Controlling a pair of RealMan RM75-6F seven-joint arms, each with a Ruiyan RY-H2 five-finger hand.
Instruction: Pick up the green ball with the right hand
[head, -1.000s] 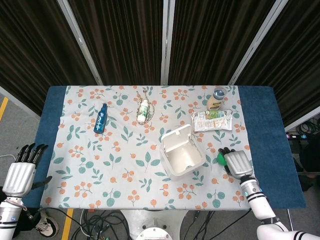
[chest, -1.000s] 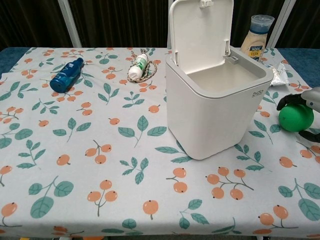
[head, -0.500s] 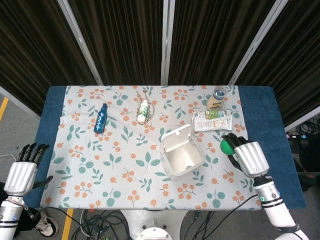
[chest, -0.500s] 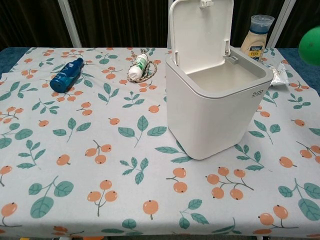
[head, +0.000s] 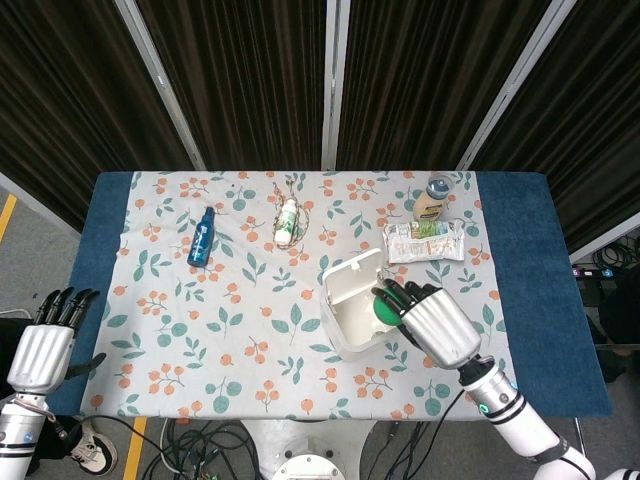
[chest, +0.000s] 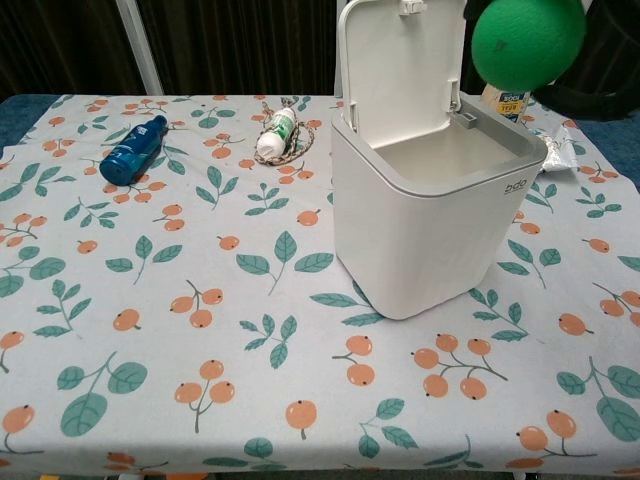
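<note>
My right hand holds the green ball in the air above the open white bin. In the chest view the green ball hangs over the bin's right rear corner, with the dark fingers of the right hand behind it. My left hand hangs off the table's left front corner, fingers apart and holding nothing.
A blue bottle and a white tube lie on the floral cloth at the back left. A jar and a flat packet sit at the back right. The bin's lid stands upright.
My right hand lifted the green ball off the cloth at the bin's right and carried it up and left, over the bin. The left hand stayed put.
</note>
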